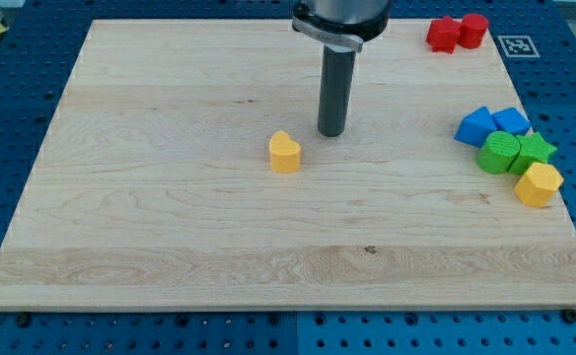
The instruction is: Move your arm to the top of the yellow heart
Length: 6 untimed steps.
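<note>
The yellow heart (285, 152) lies near the middle of the wooden board (170, 197). My tip (331, 133) rests on the board just to the upper right of the heart, a short gap away and not touching it. The dark rod rises straight up from the tip to the arm's mount at the view's top.
Two red blocks (456, 32) sit at the board's top right corner. At the right edge cluster two blue blocks (491, 125), a green cylinder (499, 152), a green star (535, 150) and a yellow hexagon-like block (539, 183). A fiducial tag (520, 45) lies off the board.
</note>
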Each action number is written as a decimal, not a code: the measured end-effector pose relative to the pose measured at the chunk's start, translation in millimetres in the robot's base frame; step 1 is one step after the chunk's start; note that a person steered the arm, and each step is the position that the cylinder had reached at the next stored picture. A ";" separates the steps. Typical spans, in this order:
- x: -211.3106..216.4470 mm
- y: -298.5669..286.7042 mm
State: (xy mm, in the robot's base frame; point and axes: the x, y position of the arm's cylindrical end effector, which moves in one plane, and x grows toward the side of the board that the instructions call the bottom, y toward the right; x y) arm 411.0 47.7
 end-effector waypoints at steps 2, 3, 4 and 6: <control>0.0 -7.9; 0.0 -9.2; 0.0 -28.8; 0.0 -47.1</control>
